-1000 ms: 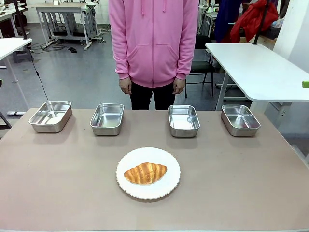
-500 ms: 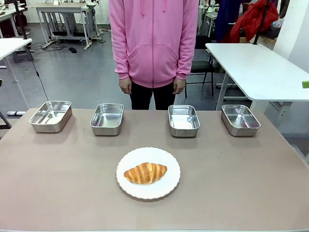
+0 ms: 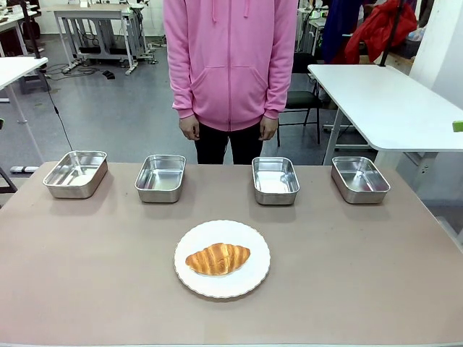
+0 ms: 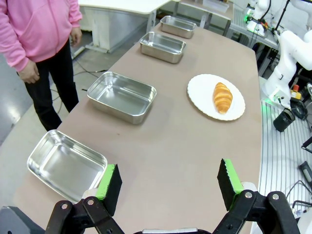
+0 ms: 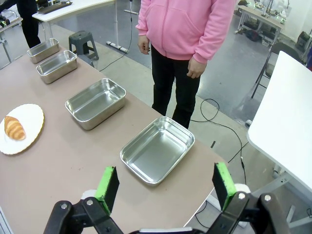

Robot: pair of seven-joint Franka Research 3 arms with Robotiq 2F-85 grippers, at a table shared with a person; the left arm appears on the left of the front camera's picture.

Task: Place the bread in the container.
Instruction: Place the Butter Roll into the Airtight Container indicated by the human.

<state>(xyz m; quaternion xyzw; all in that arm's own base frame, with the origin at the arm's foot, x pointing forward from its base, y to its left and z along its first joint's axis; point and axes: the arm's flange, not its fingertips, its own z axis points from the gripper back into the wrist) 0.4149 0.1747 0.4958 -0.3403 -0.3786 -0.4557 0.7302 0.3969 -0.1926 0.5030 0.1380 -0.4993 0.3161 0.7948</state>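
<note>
- Not begun: bread lies on plate; pans empty.
- Left tool and right tool both released, empty.
- Next: one must reach the bread, pinch gently.

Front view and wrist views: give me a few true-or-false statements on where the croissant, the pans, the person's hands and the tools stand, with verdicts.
1. The croissant lies on the white plate. True.
2. Four steel pans stand in a row beyond the plate, all empty. True.
3. The person's hands rest on the table. False: the hands hang at the person's sides, off the table.
4. The left tool is shut on the croissant. False: it is open and empty, apart from the croissant.
5. The right tool is open. True.
</note>
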